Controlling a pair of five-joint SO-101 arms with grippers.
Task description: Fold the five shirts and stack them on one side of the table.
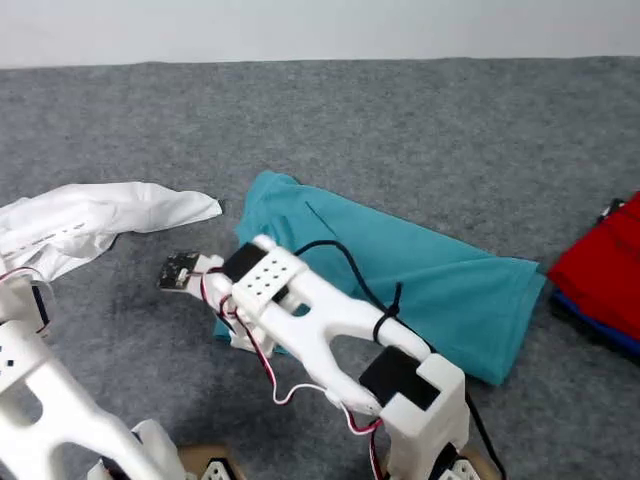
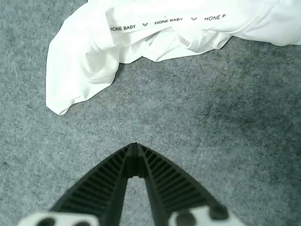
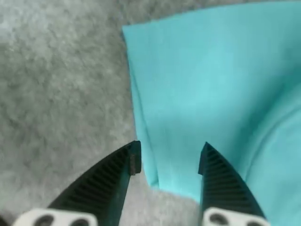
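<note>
A teal shirt (image 1: 420, 270) lies partly folded across the middle of the grey table. My right gripper (image 3: 169, 157) stands open over the teal shirt's (image 3: 207, 84) near-left corner, one finger above bare carpet and the other above the cloth. In the high view the right arm (image 1: 300, 310) stretches from the front edge to that corner. A crumpled white shirt (image 1: 90, 220) lies at the far left. My left gripper (image 2: 136, 150) is shut with nothing in it, just short of the white shirt (image 2: 141, 33). Folded red and blue shirts (image 1: 605, 275) are stacked at the right edge.
Grey carpet (image 1: 400, 130) covers the table, with bare room along the back. The left arm's white body (image 1: 40, 400) fills the front left corner.
</note>
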